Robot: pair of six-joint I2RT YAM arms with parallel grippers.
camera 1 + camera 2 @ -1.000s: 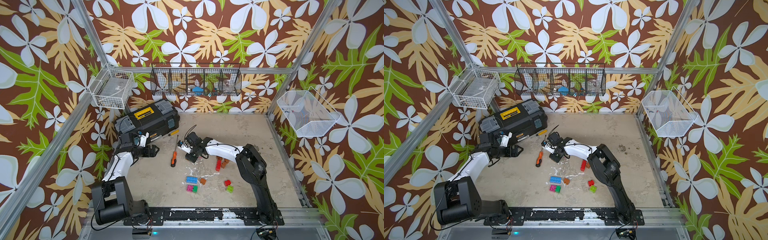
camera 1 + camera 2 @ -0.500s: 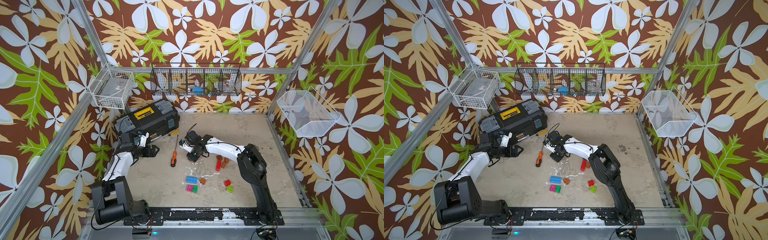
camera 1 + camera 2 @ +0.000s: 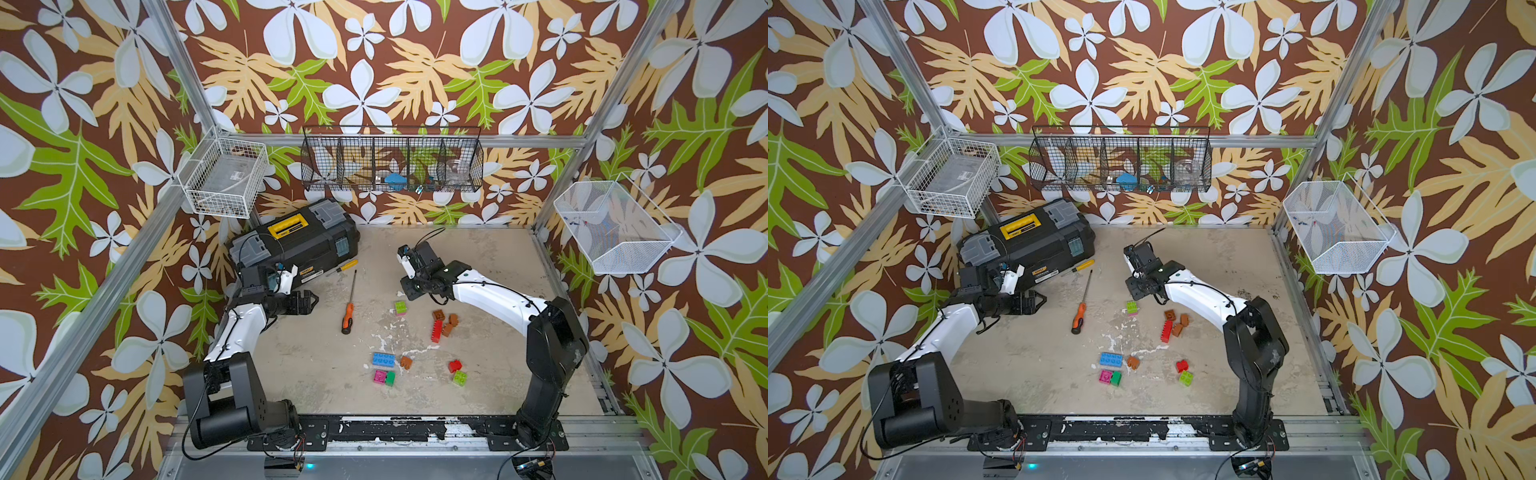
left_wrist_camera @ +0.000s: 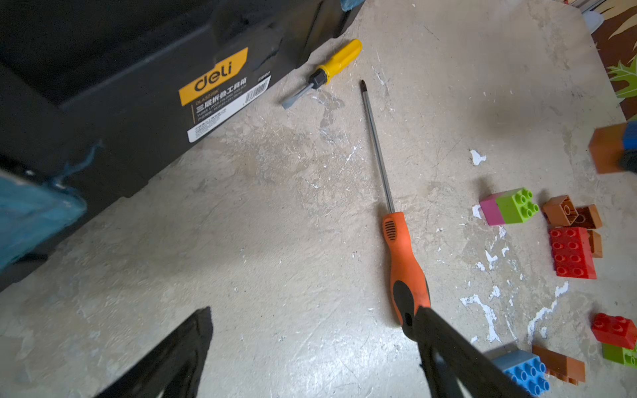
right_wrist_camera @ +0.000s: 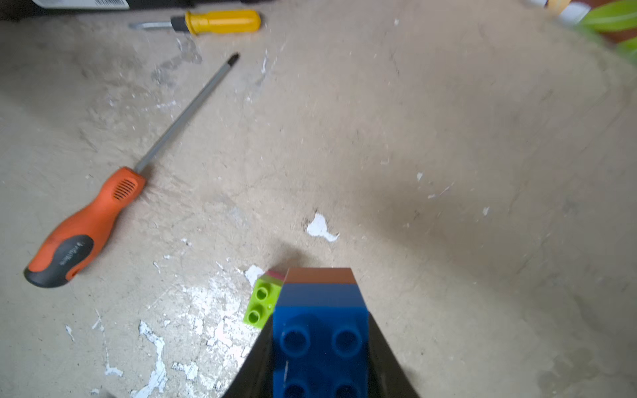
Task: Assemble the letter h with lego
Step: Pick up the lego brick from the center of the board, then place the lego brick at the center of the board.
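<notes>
Right fingers (image 5: 386, 365) clamp blue-orange brick stack (image 5: 320, 310), near end cut off; stack hidden in both top views. Pink-green brick pair (image 5: 263, 299) on worktop (image 5: 448, 138) half hidden behind it. Left fingers (image 4: 179, 355) spread wide, empty.

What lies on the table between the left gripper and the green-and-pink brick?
The orange-handled screwdriver lies between the left gripper and the green-and-pink brick, as both top views show.
</notes>
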